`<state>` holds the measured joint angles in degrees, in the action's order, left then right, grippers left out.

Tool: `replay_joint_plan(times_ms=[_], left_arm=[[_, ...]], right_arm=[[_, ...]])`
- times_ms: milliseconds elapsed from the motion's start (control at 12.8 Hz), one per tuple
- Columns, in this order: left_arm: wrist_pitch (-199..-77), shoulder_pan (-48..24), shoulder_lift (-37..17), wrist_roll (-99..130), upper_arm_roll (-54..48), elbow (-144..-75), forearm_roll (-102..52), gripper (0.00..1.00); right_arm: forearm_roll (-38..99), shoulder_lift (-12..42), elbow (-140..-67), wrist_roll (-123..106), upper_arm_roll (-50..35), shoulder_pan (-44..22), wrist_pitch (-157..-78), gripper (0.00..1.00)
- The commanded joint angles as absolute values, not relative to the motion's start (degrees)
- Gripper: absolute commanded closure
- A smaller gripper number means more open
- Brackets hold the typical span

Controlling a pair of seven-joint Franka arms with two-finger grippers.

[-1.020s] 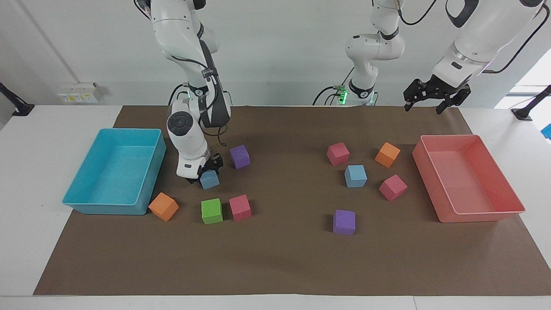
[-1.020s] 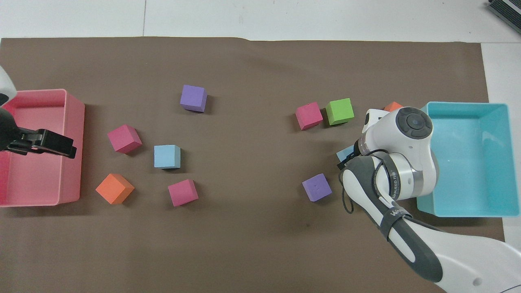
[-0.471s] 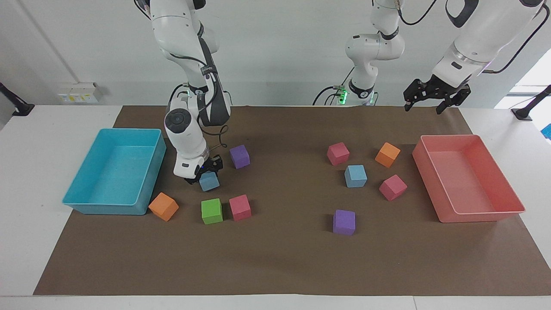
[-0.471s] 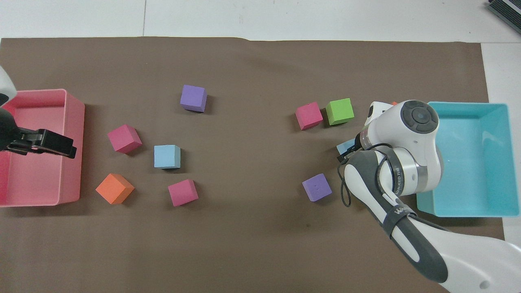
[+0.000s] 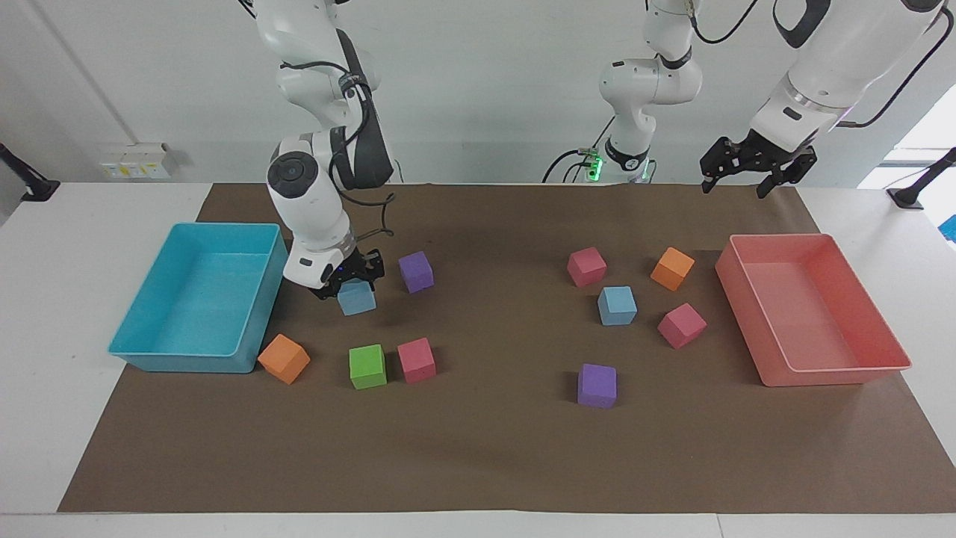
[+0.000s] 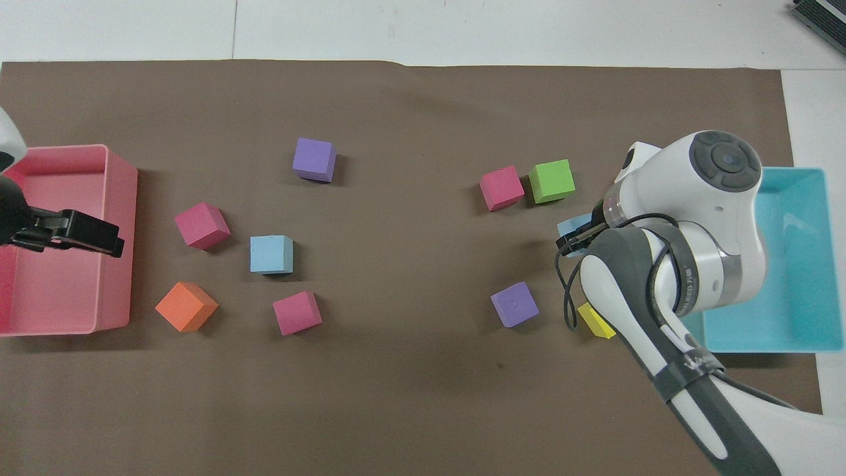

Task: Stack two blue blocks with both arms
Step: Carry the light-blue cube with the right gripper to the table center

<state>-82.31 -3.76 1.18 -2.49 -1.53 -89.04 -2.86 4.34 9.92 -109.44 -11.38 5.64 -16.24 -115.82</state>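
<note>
Right gripper (image 5: 351, 278) grips blue block (image 5: 356, 297), lifted at left-centre of facing view; second blue block (image 5: 617, 305) sits right of centre on tabletop (image 5: 485, 448). Left gripper (image 5: 750, 175) waits upper right near pink tray (image 5: 814, 373), fingers open. Risk: soft foam slipping or twisting in pinch. Brown paper surface, white wall

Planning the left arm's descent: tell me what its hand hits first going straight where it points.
The left hand points down, and though the overhead view seems to show it over the pink tray, it would probably meet the pink block beside that tray first; depth is unclear.
</note>
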Motion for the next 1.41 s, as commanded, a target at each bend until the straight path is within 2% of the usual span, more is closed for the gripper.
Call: replay_joint_plan(times_ms=[0,235,471,706,941,1333], left_arm=[[-83.0,-3.2,2.5,-2.8,-1.8,-90.4,-2.2,0.0],[-83.0,-3.2,2.5,-2.8,-1.8,-90.4,-2.3,0.0],[-83.0,-3.2,2.5,-2.8,-1.8,-90.4,-2.3,0.0],[-83.0,-3.2,2.5,-2.8,-1.8,-90.4,-2.3,0.0],[-83.0,-3.2,2.5,-2.8,-1.8,-90.4,-2.3,0.0],[-83.0,-3.2,2.5,-2.8,-1.8,-90.4,-2.2,0.0]], right_arm=[[4.9,10.3,-108.4,-4.4,5.3,-19.0,-115.5,1.0],[4.6,11.8,-107.7,-0.8,5.3,-23.3,-117.2,1.0],[4.7,15.0,-103.3,4.0,5.3,-27.1,-117.0,1.0],[5.1,20.1,-99.1,8.2,5.3,-30.8,-117.0,1.0],[5.3,26.4,-91.8,15.7,5.3,-34.2,-116.9,1.0],[6.2,31.5,-88.3,17.5,4.2,-36.6,-119.4,1.0]])
